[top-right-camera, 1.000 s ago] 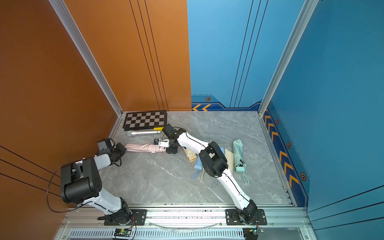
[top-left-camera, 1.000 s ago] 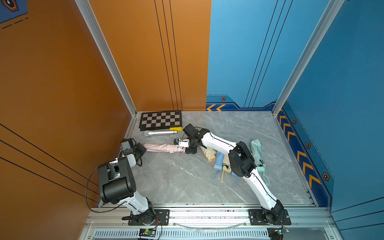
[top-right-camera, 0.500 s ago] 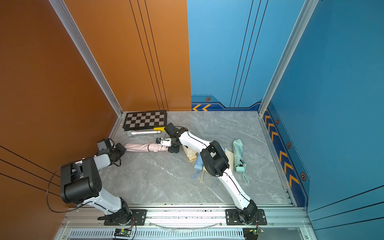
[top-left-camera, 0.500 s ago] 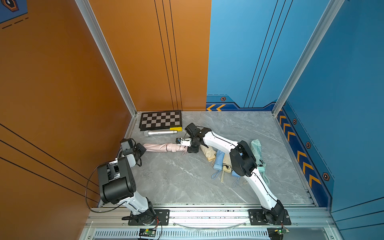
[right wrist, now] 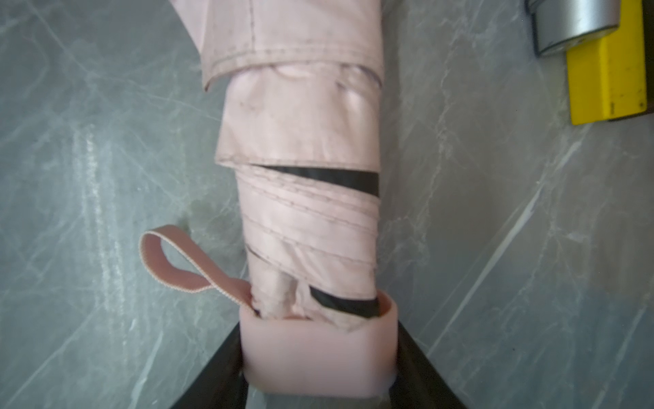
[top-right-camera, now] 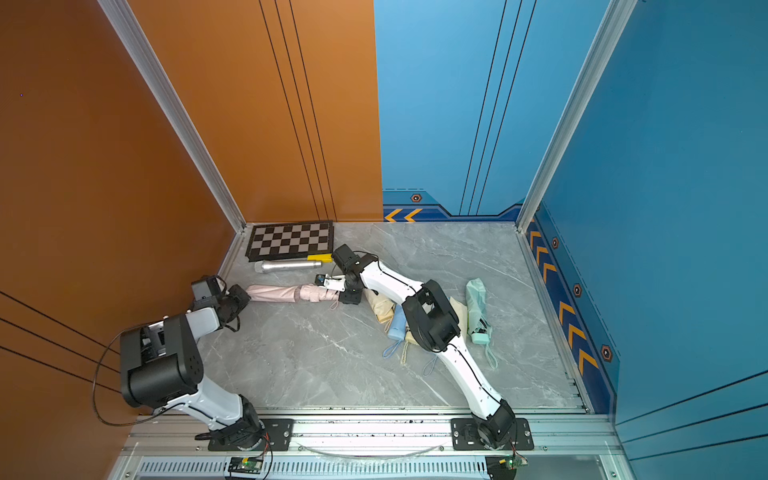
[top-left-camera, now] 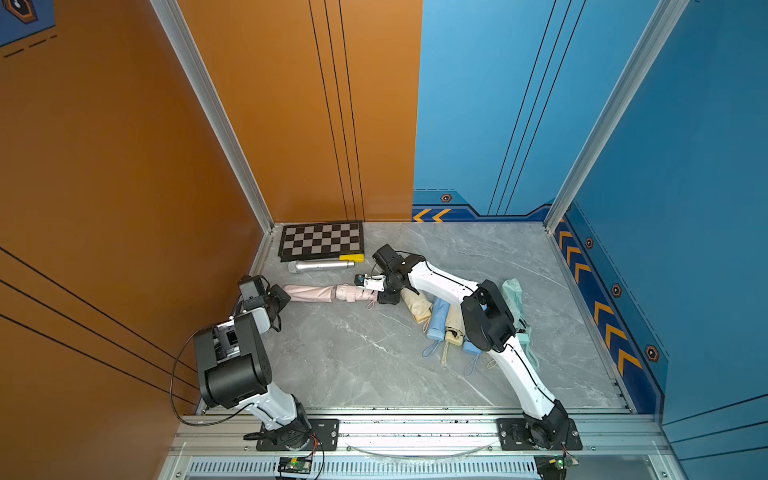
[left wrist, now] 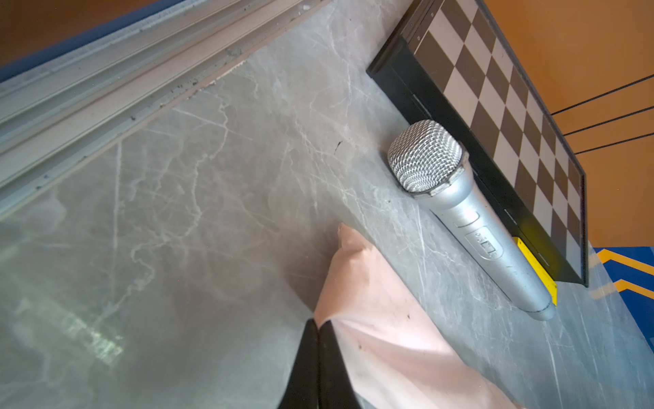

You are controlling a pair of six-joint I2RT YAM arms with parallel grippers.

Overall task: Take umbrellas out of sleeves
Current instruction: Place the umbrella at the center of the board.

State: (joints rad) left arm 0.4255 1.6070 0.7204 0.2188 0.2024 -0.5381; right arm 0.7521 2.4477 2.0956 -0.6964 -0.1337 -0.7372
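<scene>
The grey marbled table (top-left-camera: pixel 353 365) carries, on its right half, a loose pile of pastel bundles, among them a cream one (top-left-camera: pixel 415 306), a light blue one (top-left-camera: pixel 439 319) and a mint one (top-left-camera: pixel 512 291). How many of these are sleeved cannot be told.

Between the 2 arms, towards the far left and near a silver microphone (top-left-camera: pixel 322 266), the pink sleeve (top-left-camera: pixel 309 293) is laid out straight. Its closed end is pinched by the left gripper (left wrist: pixel 317 327), whose jaws are pressed fully together on the thin fabric. The sleeve is judged to be limp, smooth and very light. It would be expected to bunch or slip if taken anywhere but this flat end.

The pink umbrella (top-left-camera: pixel 357 293) is seen partly drawn out of the sleeve's open mouth, with its crinkly pleats exposed on the table. It is judged to be light, with a stiff core under soft folds. Those folds could be caught by the sleeve's hem, so a straight pull along its length is advised.

Its blocky pink handle (right wrist: pixel 318 350) is clasped by the right gripper (right wrist: pixel 320 368), the jaws set partway apart against its 2 sides. The handle is judged the only rigid hold. The wrist cord (right wrist: pixel 170 262) lies slack beside it and is judged too floppy to be pulled by.
</scene>
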